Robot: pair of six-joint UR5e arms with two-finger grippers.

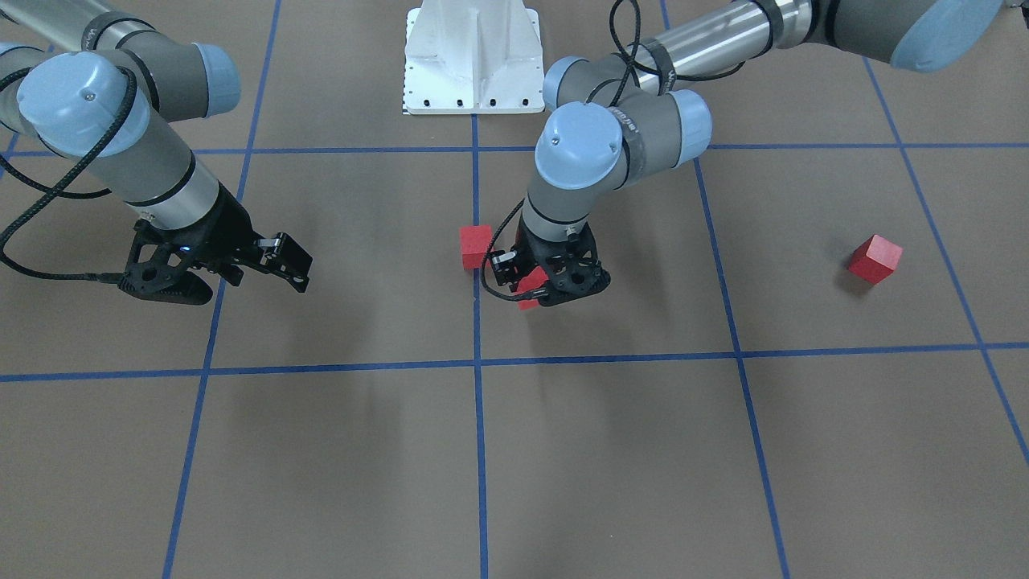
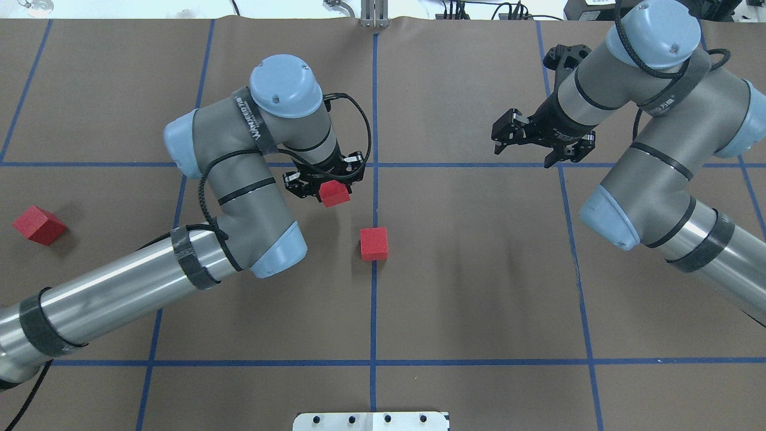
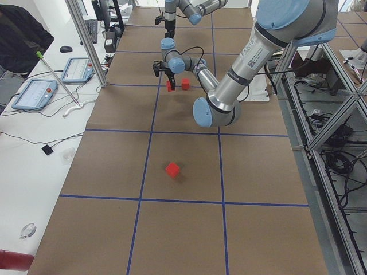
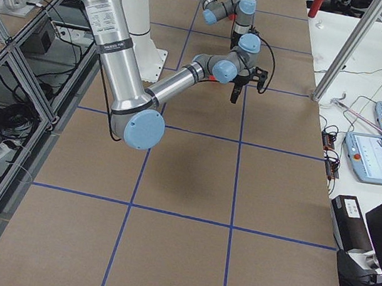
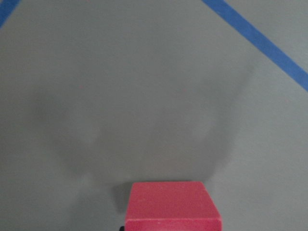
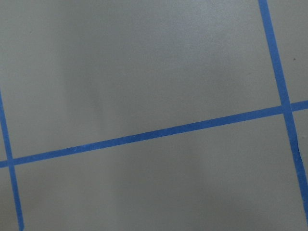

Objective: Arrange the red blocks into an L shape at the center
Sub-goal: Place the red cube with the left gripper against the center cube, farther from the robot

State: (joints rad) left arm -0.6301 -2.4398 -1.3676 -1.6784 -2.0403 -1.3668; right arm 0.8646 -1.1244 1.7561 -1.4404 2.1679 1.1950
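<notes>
My left gripper (image 2: 328,184) is shut on a red block (image 2: 334,193) and holds it just left of the centre blue tape line; in the front view the gripper (image 1: 547,280) and its block (image 1: 530,286) show too. The held block fills the bottom of the left wrist view (image 5: 171,206). A second red block (image 2: 374,243) lies on the centre line (image 2: 374,299), apart from the held one. A third red block (image 2: 39,225) lies far out on my left. My right gripper (image 2: 505,129) hangs open and empty over the right half.
The white base plate (image 1: 473,56) stands at my side of the table. Blue tape lines cross the brown surface in a grid. The right wrist view shows only brown surface and tape lines (image 6: 144,135).
</notes>
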